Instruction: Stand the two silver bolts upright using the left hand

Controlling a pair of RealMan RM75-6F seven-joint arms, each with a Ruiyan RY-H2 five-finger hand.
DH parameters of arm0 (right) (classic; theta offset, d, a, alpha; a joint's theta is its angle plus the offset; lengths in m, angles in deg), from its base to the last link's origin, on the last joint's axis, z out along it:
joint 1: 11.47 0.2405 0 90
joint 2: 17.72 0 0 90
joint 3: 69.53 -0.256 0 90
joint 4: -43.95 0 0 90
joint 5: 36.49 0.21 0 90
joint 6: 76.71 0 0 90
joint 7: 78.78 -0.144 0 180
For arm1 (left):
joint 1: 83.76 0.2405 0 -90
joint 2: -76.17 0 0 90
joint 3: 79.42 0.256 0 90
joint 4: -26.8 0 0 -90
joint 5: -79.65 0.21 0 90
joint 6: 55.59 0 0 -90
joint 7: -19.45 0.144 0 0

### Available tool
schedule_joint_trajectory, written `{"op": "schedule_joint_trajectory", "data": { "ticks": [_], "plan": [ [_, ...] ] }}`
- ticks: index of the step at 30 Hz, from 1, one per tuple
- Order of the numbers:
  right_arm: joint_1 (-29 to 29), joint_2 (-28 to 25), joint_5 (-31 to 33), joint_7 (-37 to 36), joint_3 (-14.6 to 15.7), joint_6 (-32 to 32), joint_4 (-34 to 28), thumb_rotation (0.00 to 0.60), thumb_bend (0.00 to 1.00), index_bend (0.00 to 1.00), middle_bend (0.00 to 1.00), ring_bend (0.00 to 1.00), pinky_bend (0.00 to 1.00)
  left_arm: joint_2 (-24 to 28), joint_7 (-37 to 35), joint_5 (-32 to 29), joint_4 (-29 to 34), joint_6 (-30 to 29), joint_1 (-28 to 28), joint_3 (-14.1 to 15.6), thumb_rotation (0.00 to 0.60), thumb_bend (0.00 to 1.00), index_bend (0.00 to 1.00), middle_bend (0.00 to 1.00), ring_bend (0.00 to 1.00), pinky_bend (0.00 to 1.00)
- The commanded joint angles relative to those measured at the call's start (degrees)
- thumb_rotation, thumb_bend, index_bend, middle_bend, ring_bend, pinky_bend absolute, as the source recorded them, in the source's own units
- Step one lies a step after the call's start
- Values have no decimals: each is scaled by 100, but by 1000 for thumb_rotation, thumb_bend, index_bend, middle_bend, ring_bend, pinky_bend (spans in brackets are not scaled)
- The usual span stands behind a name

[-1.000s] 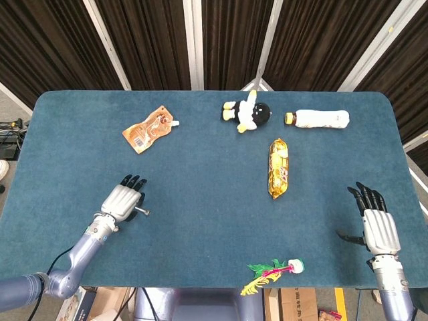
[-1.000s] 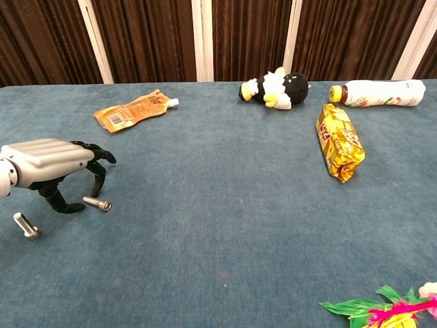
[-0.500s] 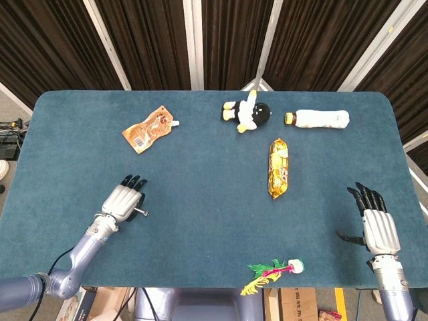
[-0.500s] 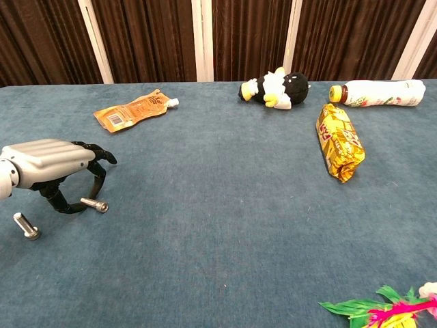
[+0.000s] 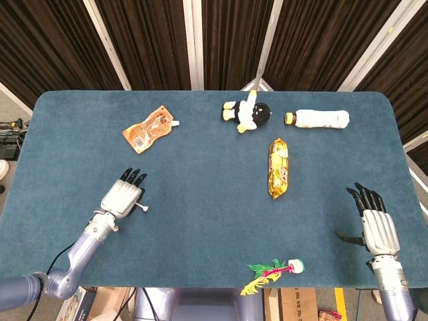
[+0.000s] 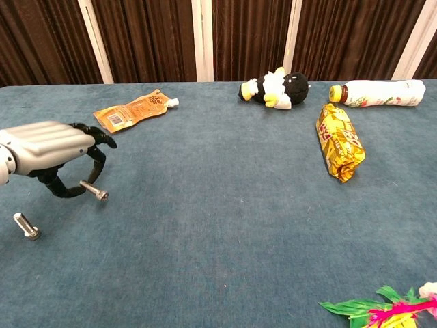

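The left hand (image 6: 48, 147) pinches one bolt (image 6: 93, 190), seemingly just lifted off the near-left table (image 6: 225, 225), while the second bolt (image 6: 26, 226) stands upright beside it.

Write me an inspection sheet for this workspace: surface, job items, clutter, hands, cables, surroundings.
Surface: blue table, carpet-like cover.
Job items: one bolt pinched in the left hand, lifted off the cover, lying about level; second bolt standing upright near the left front edge.
Clutter: orange pouch, plush toy, bottle on its side, yellow snack pack, feathered toy at the front edge.
Hands: left holds the bolt; right hand is held open above the table, holding nothing.
Cables: black cable along the left arm; more at the floor, far left.
Surroundings: dark curtains with white posts behind; boxes under the front edge.
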Motion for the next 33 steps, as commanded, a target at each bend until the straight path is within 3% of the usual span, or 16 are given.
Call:
{"op": "schedule_joint_trajectory", "data": {
  "ticks": [1,11,16,25,33],
  "plan": [
    [9,-9,-14,-17,15,27,-15,600,106,150,67,42,0,153,819,290,142,-297,-109,82,600,543,577,89,0,0],
    [9,-49,-48,-92,40,47,-52,600,106,150,67,42,0,370,3573,723,307,-476,-414,476,600,544,579,89,0,0],
    [5,-66,-69,-129,45,38,-67,600,107,150,67,42,0,330,4166,587,453,-519,-429,479,600,543,579,89,0,0],
    [5,-78,-80,-157,50,36,-73,600,106,150,67,42,0,83,5227,709,88,-487,-546,645,600,544,580,89,0,0],
    [-7,-68,-51,-143,30,4,-53,600,106,150,68,42,0,-100,5299,836,-287,-382,-567,718,600,543,578,89,0,0]
  ]
}}
